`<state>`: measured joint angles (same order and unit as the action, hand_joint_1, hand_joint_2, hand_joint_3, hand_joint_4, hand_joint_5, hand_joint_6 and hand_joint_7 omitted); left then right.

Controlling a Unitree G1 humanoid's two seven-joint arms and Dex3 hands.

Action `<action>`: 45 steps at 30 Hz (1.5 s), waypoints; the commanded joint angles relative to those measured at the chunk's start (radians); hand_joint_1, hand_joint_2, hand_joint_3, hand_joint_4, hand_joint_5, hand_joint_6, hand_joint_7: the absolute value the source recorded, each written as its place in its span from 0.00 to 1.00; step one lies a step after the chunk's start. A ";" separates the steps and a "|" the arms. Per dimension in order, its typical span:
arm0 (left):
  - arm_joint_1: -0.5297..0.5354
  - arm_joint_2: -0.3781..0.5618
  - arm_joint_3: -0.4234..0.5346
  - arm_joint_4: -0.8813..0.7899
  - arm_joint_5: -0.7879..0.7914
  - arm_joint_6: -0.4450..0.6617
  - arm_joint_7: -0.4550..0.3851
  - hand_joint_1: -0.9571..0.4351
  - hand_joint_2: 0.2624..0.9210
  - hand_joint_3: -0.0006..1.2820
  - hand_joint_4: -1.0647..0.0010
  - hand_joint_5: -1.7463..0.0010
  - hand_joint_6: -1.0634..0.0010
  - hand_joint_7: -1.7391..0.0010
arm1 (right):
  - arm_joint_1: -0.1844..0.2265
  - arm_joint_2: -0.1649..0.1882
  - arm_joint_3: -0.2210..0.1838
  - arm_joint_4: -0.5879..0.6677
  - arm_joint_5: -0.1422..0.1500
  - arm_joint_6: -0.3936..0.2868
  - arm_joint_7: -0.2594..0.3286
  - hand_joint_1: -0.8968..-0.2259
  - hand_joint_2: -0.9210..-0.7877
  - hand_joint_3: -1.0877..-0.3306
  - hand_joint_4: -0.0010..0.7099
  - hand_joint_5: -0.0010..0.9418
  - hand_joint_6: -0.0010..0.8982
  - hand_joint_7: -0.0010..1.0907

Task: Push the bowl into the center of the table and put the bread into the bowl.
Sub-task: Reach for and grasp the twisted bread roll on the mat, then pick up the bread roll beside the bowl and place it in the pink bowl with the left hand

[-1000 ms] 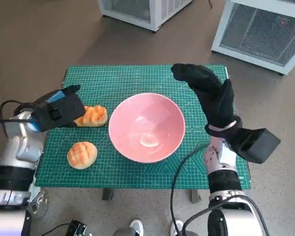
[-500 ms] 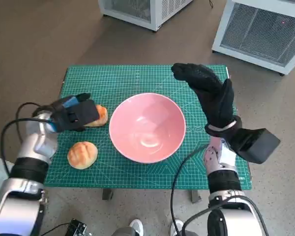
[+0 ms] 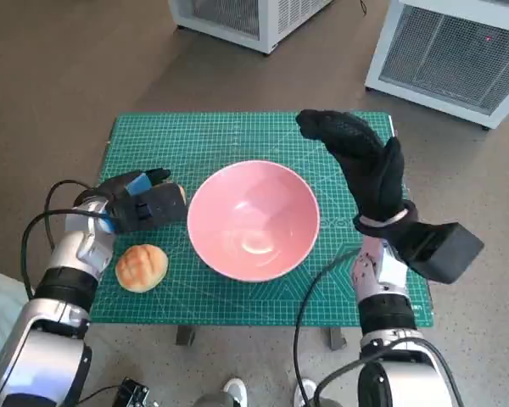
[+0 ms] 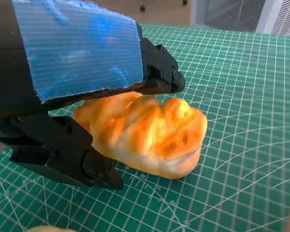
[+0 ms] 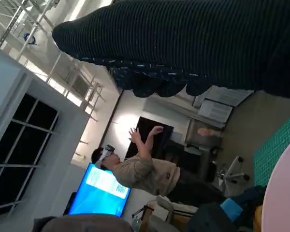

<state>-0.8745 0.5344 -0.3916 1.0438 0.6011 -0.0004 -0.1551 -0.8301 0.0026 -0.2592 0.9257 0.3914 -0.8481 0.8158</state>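
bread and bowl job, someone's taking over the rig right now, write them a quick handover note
Left hand: down over the twisted bread, fingers on either side of it; the left wrist view shows the bread lying on the green mat, not lifted. The grip has not closed yet.
Right hand: raised beside the bowl, holding nothing, fingers together.
Bowl: pink, empty, about mid-table.
Round bun: on the mat near the front left edge, untouched.
Done: the bowl looks centred.
Left: grip and lift the twisted bread, carry it to the bowl and drop it in; probably the bun after that.
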 commanded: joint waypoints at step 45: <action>0.300 0.081 0.288 -0.952 -0.061 -0.024 0.143 0.69 1.00 0.05 0.33 0.35 0.41 0.33 | 0.072 0.000 0.015 -0.061 0.035 0.080 0.026 0.30 0.00 0.48 0.26 0.00 0.00 0.54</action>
<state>-0.6745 0.6473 -0.1594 0.3375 0.5720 0.0102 -0.0638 -0.7906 0.0051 -0.2529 0.8626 0.4270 -0.7837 0.8302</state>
